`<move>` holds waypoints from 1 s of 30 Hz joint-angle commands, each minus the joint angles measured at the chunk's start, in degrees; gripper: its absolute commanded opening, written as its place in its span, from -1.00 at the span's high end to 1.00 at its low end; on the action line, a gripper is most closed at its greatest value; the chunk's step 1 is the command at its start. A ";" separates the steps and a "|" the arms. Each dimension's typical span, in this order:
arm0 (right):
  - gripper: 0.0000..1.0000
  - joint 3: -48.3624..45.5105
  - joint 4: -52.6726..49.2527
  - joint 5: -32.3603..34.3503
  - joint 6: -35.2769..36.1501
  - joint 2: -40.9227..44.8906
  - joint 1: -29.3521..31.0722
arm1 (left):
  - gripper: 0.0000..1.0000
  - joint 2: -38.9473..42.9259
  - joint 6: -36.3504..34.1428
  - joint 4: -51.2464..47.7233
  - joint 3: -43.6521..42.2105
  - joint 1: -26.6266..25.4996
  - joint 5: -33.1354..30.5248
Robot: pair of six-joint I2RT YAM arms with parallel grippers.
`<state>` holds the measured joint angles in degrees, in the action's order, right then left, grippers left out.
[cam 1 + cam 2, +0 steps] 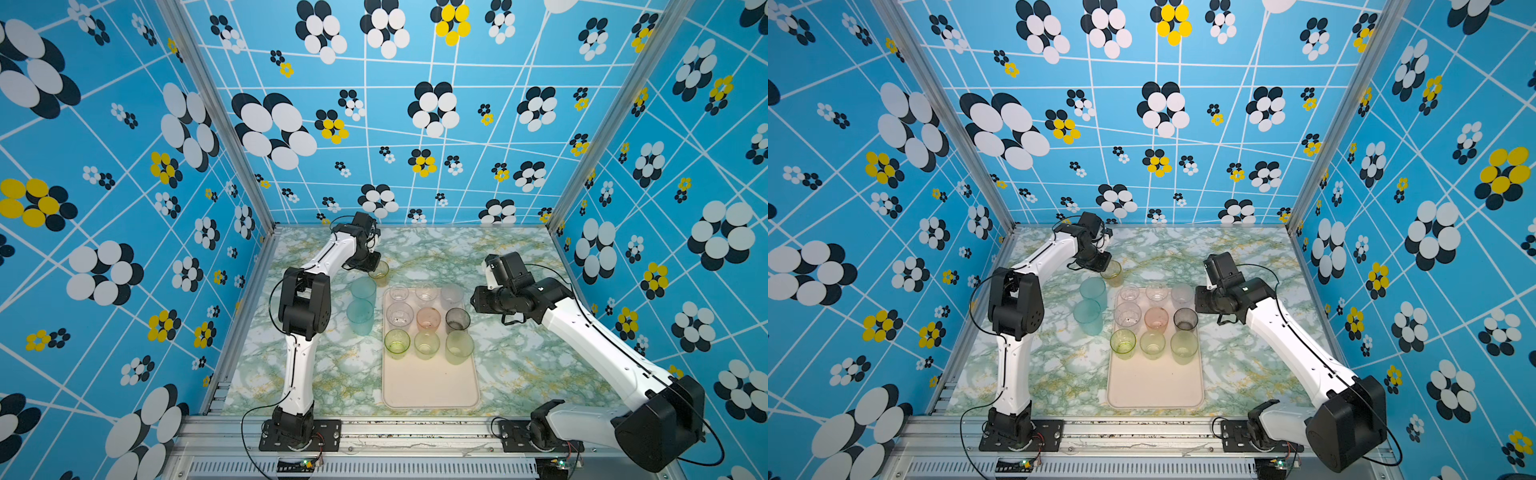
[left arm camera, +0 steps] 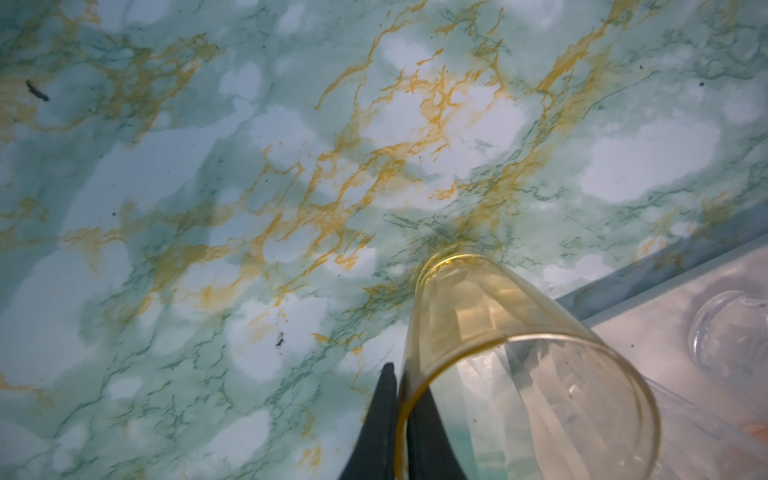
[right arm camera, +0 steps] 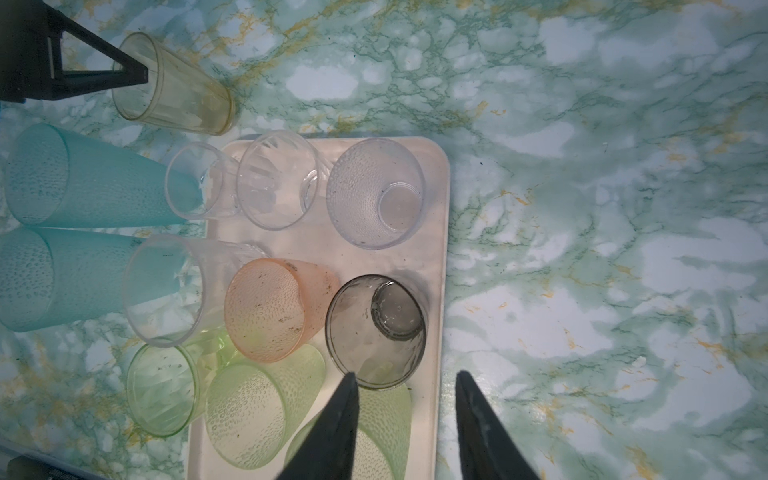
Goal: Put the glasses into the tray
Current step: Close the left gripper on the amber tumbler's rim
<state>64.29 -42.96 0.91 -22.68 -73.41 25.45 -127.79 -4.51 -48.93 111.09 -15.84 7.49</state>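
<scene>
At the far left corner of the tray, just off it on the table, my left hand is clenched on the amber glass, one finger inside the rim and one outside, pinching the thin wall. I cannot tell whether its base rests on the table or is just clear of it. Nine glasses stand in three rows on the far half of the tray, and the near half is bare. Two teal glasses stand on the table left of the tray, just near of the amber one. My right hand hangs released and empty at the tray's right edge, beside the grey glass.

I hold only one side of a smooth wall, so I judge the amber glass may hang off-centre, swing, or slide out of the pinch if I move sharply. The bare patch lies on the near side of the teal glasses and the rows. Carried low, the base could clip a rim, likely the clear glass at the tray's far left corner, and topple it into its neighbours. If I set it down on the tray's raised rim it would tip. My inner finger could also drag the glass over as I pull out. My right hand sits close enough to the grey glass to knock it if it swings in
</scene>
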 commanded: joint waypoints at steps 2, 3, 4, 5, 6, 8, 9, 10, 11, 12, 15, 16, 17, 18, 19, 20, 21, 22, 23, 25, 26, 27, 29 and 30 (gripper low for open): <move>0.19 -1.05 0.24 -0.21 0.35 1.27 -0.32 | 0.86 -0.01 0.63 -0.60 1.98 -0.34 1.37; 0.19 -1.16 0.24 -0.21 0.35 1.25 -0.32 | 0.87 0.21 0.72 -0.57 2.05 -0.34 1.16; 0.19 -1.23 0.24 -0.20 0.27 1.33 -0.34 | 0.87 0.47 0.90 -0.52 2.11 -0.33 0.96; 0.19 -1.34 0.32 -0.20 0.19 1.41 -0.34 | 0.87 0.77 0.99 -0.47 2.12 -0.28 0.66; 0.19 -1.26 0.33 -0.23 0.18 1.38 -0.32 | 0.88 1.02 1.08 -0.45 2.12 -0.34 0.52; 0.19 -1.49 0.33 -0.12 0.09 1.51 -0.36 | 0.88 1.72 1.31 -0.26 2.10 -0.27 0.42; 0.19 -1.53 0.33 -0.12 0.00 1.51 -0.32 | 0.88 1.96 1.46 -0.29 2.12 -0.33 0.36; 0.19 -1.60 0.33 -0.15 -0.08 1.51 -0.32 | 0.88 2.34 1.61 -0.15 2.04 -0.29 0.17; 0.19 -1.63 0.33 -0.20 -0.14 1.59 -0.32 | 0.88 2.69 1.77 0.00 2.05 -0.33 0.07; 0.19 -1.71 0.42 -0.20 -0.17 1.64 -0.32 | 0.89 2.95 1.87 0.15 2.03 -0.30 0.07; 0.19 -2.00 0.42 -0.08 -0.43 1.93 -0.32 | 0.89 3.97 2.38 0.58 2.03 -0.32 -0.15; 0.19 -2.11 0.42 -0.04 -0.51 2.03 -0.32 | 0.89 4.37 2.57 0.85 2.03 -0.31 -0.35; 0.20 -2.18 0.38 -0.03 -0.53 2.15 -0.32 | 0.89 4.67 2.74 1.19 2.10 -0.34 -0.45; 0.20 -2.36 0.42 0.05 -0.61 2.21 -0.34 | 0.89 4.93 2.88 1.32 2.19 -0.29 -0.47; 0.20 -2.37 0.42 0.15 -0.64 2.30 -0.32 | 0.88 5.23 3.02 1.40 2.49 -0.33 -0.54; 0.20 -2.45 0.42 0.27 -0.70 2.30 -0.34 | 0.88 5.39 3.19 1.47 2.83 -0.27 -0.48; 0.20 -2.56 0.33 0.31 -0.70 2.39 -0.35 | 0.89 5.59 3.35 1.47 3.13 -0.32 -0.38; 0.20 -2.66 0.33 0.38 -0.78 2.39 -0.32 | 0.88 5.87 3.49 1.40 3.55 -0.33 -0.28; 0.20 -2.66 0.25 0.45 -0.79 2.39 -0.32 | 0.89 6.11 3.76 1.38 3.92 -0.32 -0.13; 0.20 -2.72 0.16 0.84 -0.81 2.39 -0.32 | 0.88 6.81 4.06 1.46 4.45 -0.32 0.03; 0.20 -2.81 0.11 1.07 -0.87 2.47 -0.32 | 0.88 7.30 4.16 1.46 4.70 -0.40 0.14; 0.20 -3.06 0.16 1.22 -0.88 2.48 -0.32 | 0.89 7.83 4.29 1.41 4.83 -0.46 0.23; 0.20 -2.96 0.07 1.58 -0.88 2.48 -0.36 | 0.88 9.30 4.47 1.09 5.10 -0.65 0.33; 0.20 -2.89 0.06 1.71 -0.96 2.48 -0.38 | 0.88 10.03 4.49 0.90 5.10 -0.81 0.34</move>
<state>62.04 -42.81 1.32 -22.96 -72.03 25.45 -122.41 -0.86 -47.79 114.26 -15.94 7.49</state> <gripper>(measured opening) 0.400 0.077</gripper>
